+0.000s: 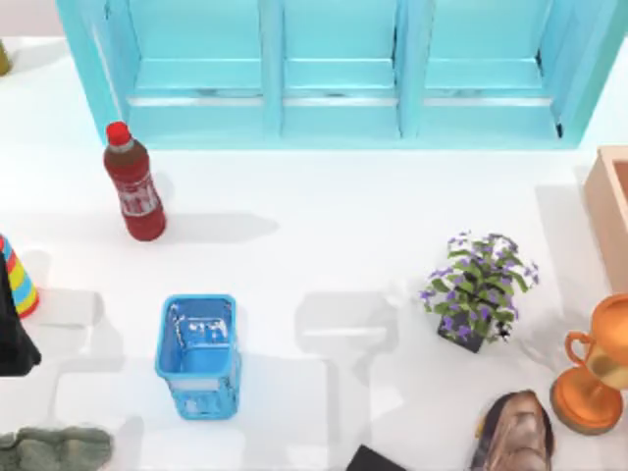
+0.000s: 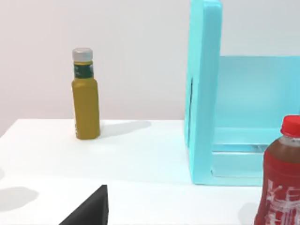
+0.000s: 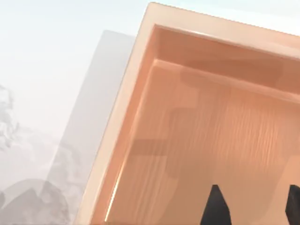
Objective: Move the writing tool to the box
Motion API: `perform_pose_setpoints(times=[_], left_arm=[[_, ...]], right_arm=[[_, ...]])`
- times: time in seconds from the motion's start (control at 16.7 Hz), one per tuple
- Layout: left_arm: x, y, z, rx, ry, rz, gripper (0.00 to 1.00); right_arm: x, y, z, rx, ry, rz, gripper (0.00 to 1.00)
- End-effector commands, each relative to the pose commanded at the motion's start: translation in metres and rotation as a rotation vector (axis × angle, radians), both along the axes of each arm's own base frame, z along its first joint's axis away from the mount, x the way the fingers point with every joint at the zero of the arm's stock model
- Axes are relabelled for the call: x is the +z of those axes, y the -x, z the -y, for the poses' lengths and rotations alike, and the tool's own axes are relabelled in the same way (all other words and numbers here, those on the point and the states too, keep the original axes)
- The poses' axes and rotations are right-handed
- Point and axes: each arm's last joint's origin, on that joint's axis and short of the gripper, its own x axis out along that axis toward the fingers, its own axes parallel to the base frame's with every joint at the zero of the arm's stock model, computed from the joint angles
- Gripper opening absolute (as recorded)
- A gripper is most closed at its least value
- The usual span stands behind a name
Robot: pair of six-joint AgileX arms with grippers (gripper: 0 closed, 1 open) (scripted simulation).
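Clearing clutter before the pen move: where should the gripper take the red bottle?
Grip the red bottle across its labelled body, below the cap, coming in level from the open table side. It stands upright and round, and the cyan shelf stands behind it, so that side is likely freest.

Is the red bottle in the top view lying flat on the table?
No, the red bottle stands upright on the table, its red cap on top.

2 bottles (image 2: pixel 86 96) (image 1: pixel 133 183), 1 box (image 1: pixel 608 211), 1 basket (image 1: pixel 199 355).
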Motion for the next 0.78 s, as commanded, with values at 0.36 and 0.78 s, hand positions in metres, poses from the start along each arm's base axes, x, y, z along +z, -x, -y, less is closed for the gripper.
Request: perform_pose_setpoints(times=[0.36,0.78], left_arm=[[0.0000,0.0000,0.0000,0.000,0.000,0.000,1.00],[0.0000,0.0000,0.0000,0.000,0.000,0.000,1.00]], right_arm=[[0.0000,0.0000,0.0000,0.000,0.000,0.000,0.90],[0.0000,0.0000,0.0000,0.000,0.000,0.000,1.00]])
